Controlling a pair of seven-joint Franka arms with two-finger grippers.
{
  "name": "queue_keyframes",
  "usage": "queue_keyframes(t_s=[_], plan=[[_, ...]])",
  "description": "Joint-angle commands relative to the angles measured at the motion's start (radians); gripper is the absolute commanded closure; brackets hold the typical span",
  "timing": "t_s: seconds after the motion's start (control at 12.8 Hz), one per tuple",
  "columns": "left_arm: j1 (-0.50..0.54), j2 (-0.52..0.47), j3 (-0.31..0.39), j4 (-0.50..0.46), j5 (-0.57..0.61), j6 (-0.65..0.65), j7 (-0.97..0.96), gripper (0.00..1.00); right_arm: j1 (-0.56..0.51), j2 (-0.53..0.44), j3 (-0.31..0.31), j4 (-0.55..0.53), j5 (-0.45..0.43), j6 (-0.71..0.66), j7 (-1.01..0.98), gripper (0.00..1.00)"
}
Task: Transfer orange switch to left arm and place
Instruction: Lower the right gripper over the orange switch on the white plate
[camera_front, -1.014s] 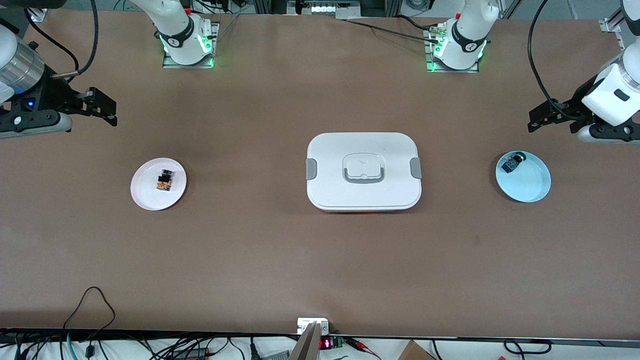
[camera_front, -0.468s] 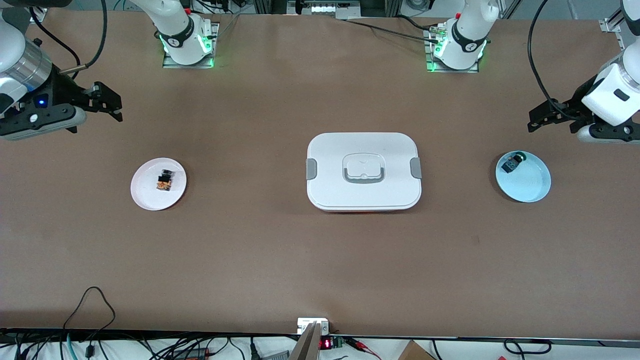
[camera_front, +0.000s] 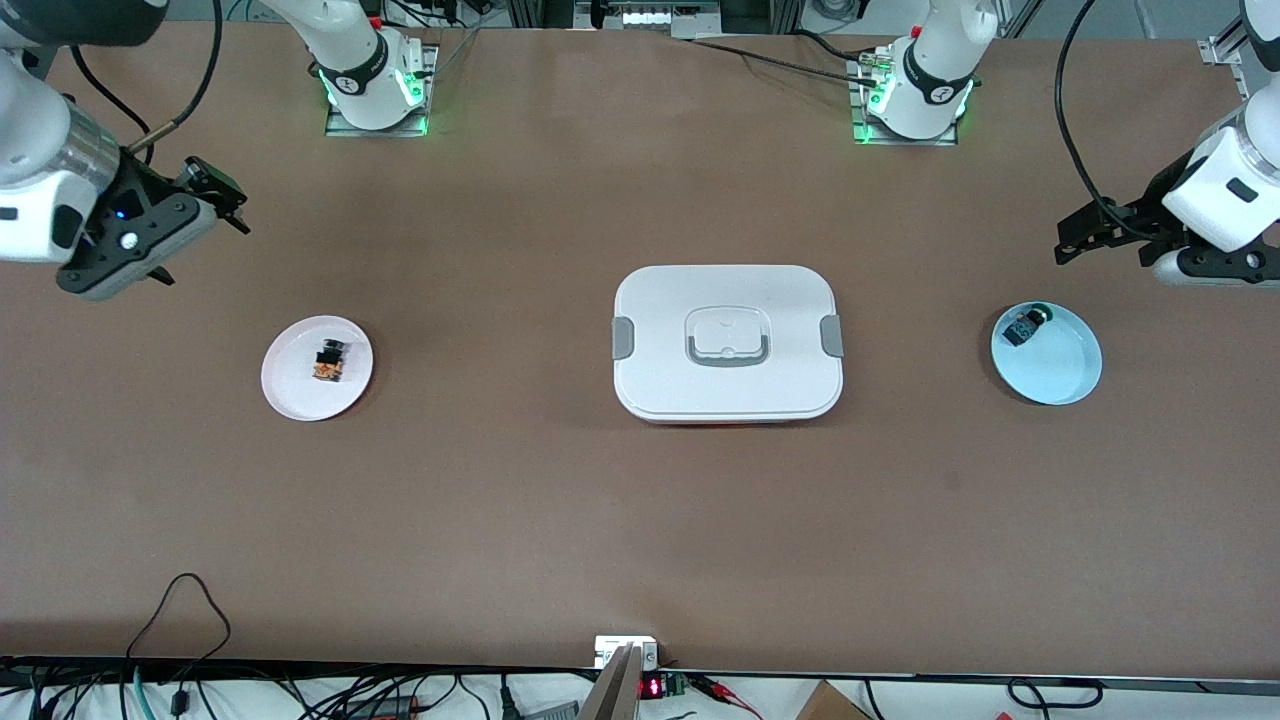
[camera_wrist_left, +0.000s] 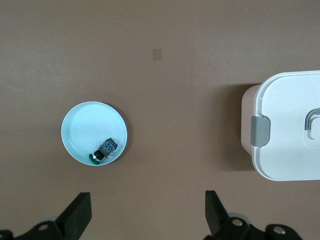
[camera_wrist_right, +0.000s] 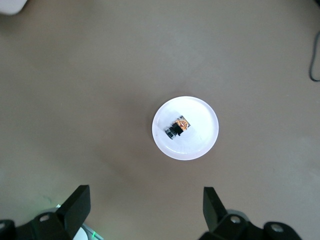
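- The orange switch (camera_front: 329, 362) lay on a small white plate (camera_front: 290, 392) toward the right arm's end of the surface (camera_front: 500, 500), well apart from the box (camera_front: 727, 343) at the middle. It had not been picked up.
- It looked tiny and blocky, with a black body and orange parts showing on one end, resting on its side near the plate's middle; in the right wrist view the orange switch (camera_wrist_right: 179, 127) sat slightly askew on the white plate (camera_wrist_right: 200, 145).
- The right gripper (camera_front: 215, 195) hung in the air over bare surface, off to the side of the white plate, its fingers spread wide and holding nothing.
- The left gripper (camera_front: 1085, 238) waited over the surface near a pale blue plate (camera_front: 1060, 375), fingers likewise released and empty. That plate carried a similar black-blue component (camera_front: 1024, 326) with a green round end.
- Risk: the part is so small that wide fingers could close off-centre and flick it across the smooth plate, or nudge the light plate itself.
- Risk: a hand-over between the arms would likely fall near the middle, where the tall box stands; a low path could clip its lid or grey side clips (camera_front: 622, 338).
- Risk: a pinch on such a short body leaves little for the second gripper to take, so it might drop during the exchange.
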Motion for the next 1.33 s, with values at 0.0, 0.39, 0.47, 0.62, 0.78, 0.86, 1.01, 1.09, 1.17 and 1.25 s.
queue_keyframes(t_s=[0.0,0.39,0.47,0.62,0.78,0.86,1.01,1.09,1.17,1.25], plan=[[0.004,0.011,-0.006,0.03,-0.003,-0.023,0.012,0.0,-0.004,0.007,-0.001,-0.017,0.003,-0.005,-0.092,0.0],[0.004,0.013,-0.006,0.039,-0.003,-0.023,0.012,0.0,-0.043,0.065,-0.007,-0.021,0.014,0.029,-0.269,0.0],[0.004,0.014,-0.006,0.041,-0.003,-0.026,0.012,0.0,-0.052,0.077,-0.007,-0.021,0.021,0.041,-0.312,0.0],[0.004,0.014,-0.006,0.042,-0.003,-0.035,0.011,0.0,-0.069,0.099,-0.007,-0.023,0.026,0.063,-0.354,0.0],[0.004,0.014,-0.006,0.042,-0.003,-0.035,0.011,0.0,-0.073,0.094,-0.007,-0.086,0.026,0.137,-0.383,0.0],[0.004,0.014,-0.006,0.044,-0.003,-0.035,0.011,0.0,-0.078,0.094,-0.005,-0.122,0.026,0.179,-0.394,0.0],[0.004,0.014,-0.006,0.044,-0.003,-0.035,0.011,0.0,-0.078,0.085,-0.005,-0.227,0.025,0.295,-0.455,0.0],[0.004,0.014,-0.006,0.044,-0.003,-0.035,0.011,0.0,-0.086,0.09,-0.005,-0.26,0.025,0.338,-0.481,0.0],[0.003,0.014,-0.006,0.044,-0.003,-0.035,0.011,0.0,-0.087,0.093,-0.004,-0.305,0.025,0.398,-0.513,0.0],[0.003,0.016,-0.006,0.048,-0.003,-0.035,0.011,0.0,-0.087,0.094,-0.004,-0.351,0.025,0.464,-0.535,0.0]])
